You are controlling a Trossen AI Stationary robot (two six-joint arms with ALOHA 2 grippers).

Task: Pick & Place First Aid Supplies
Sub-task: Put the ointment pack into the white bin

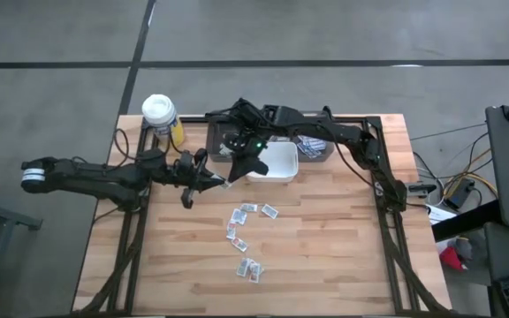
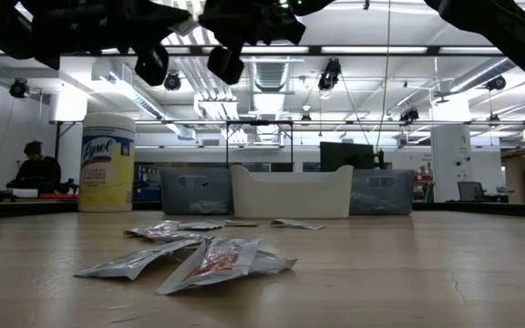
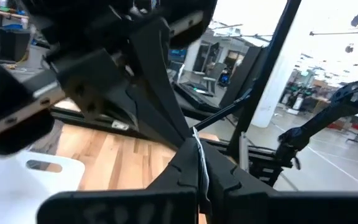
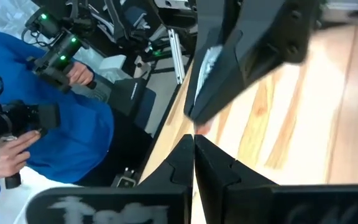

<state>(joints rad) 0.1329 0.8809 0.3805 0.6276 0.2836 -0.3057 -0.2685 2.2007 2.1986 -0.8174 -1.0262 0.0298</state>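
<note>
The left gripper [image 1: 222, 182] hangs above the table [image 1: 343, 238] toward its far left part, just beside the white bin [image 1: 277, 164], and its fingers are pressed together on the edge of a thin packet [image 3: 201, 163] that shows as a pale sliver between the fingertips in the left wrist view. The right gripper [image 1: 237, 170] is close by, over the near-left corner of the white bin, its fingers pressed together with nothing seen between them; in the right wrist view the closed tips [image 4: 194, 144] point at the other gripper, which is right in front of them. The remaining first aid supplies [image 1: 247, 238] lie loose on the wooden top around the middle of the table, in two small clusters: one group nearer the bin and another nearer the front edge. In the low view the nearest packets [image 2: 210, 258] lie flat and overlapping, some with red print. A grey bin [image 1: 315, 148] sits against the white bin on its right, along the far edge. A yellow canister with a white lid [image 1: 161, 117] stands at the far left corner. Beyond the table, a person in a blue top [image 4: 48, 112] holds a dark device with green lights.
</note>
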